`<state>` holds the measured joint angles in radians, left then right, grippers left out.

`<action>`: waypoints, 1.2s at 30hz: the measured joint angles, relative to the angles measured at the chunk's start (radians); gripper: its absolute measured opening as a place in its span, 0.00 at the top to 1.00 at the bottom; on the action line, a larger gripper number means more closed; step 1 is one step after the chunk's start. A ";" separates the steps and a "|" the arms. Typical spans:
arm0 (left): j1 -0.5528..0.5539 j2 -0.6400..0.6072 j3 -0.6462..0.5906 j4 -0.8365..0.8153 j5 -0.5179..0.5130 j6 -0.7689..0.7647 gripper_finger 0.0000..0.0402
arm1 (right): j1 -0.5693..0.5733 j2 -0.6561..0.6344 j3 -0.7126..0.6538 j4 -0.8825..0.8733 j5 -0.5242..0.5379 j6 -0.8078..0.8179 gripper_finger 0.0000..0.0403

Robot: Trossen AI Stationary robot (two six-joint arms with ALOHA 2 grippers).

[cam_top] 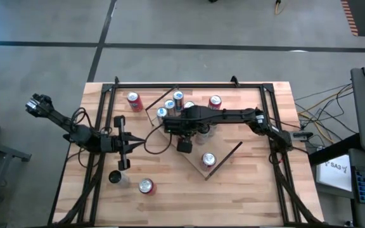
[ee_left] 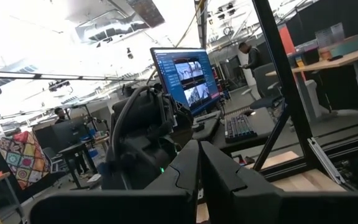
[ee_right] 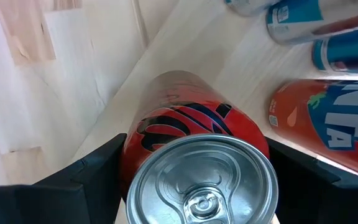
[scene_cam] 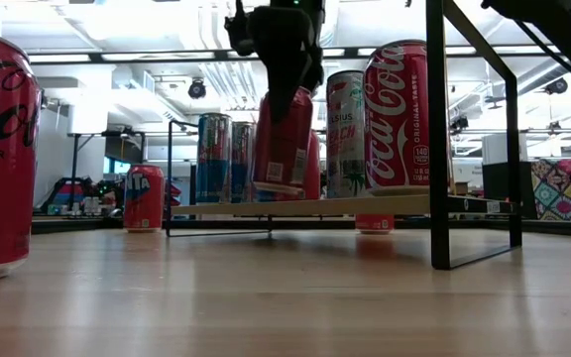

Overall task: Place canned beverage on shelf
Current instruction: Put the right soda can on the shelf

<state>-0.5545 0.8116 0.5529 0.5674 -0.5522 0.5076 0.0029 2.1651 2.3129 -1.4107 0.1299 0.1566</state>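
My right gripper (ee_right: 191, 186) is clamped on the red can (ee_right: 194, 134), hovering at the shelf (scene_cam: 365, 205); next I lower, then release

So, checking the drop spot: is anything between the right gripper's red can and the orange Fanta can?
Nothing: the right wrist view shows only bare shelf between the red can held by the right gripper and the Fanta can.

Left pincer (ee_left: 199, 163) pressed closed, facing a lit monitor (ee_left: 184, 81) and keyboard (ee_left: 240, 126).
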 joint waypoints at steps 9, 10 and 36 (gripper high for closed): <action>0.000 0.000 0.000 0.000 0.000 0.000 1.00 | -0.001 0.000 -0.040 0.002 0.000 0.001 0.26; 0.000 0.000 0.000 -0.001 0.000 0.000 1.00 | -0.001 0.000 -0.040 0.003 0.000 0.003 0.26; 0.000 0.000 0.000 -0.007 -0.024 0.008 1.00 | -0.010 0.000 -0.040 0.018 0.001 0.000 0.22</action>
<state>-0.5545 0.8120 0.5529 0.5602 -0.5766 0.5159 -0.0074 2.1651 2.2730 -1.3931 0.1310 0.1561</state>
